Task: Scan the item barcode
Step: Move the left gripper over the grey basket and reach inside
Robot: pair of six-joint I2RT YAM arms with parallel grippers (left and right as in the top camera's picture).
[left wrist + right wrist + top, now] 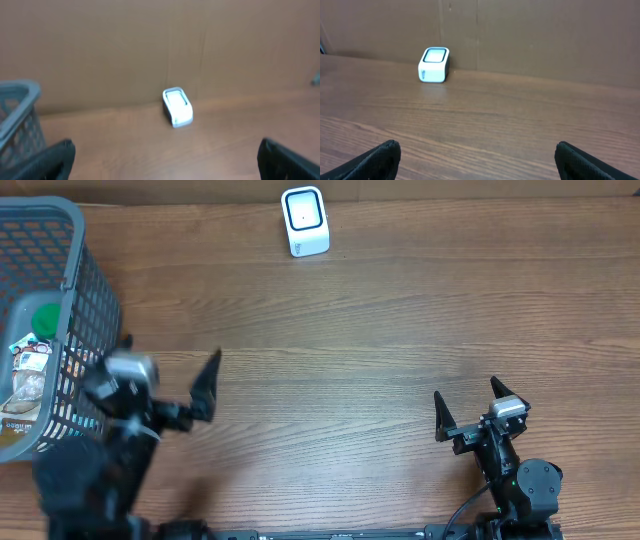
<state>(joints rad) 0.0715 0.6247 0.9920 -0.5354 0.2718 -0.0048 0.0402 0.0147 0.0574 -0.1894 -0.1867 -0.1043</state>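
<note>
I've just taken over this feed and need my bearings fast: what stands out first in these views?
The white scanner stands alone at the far edge of the wooden table, in sight of both wrist cameras. A grey mesh basket at the far left holds packaged goods and a green cap. The left end effector, beside the basket, and the right end effector are both open and empty.

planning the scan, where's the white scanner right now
Overhead, the small white box-shaped scanner stands at the wooden table's far edge, just left of centre, right of the grey mesh basket.
</note>
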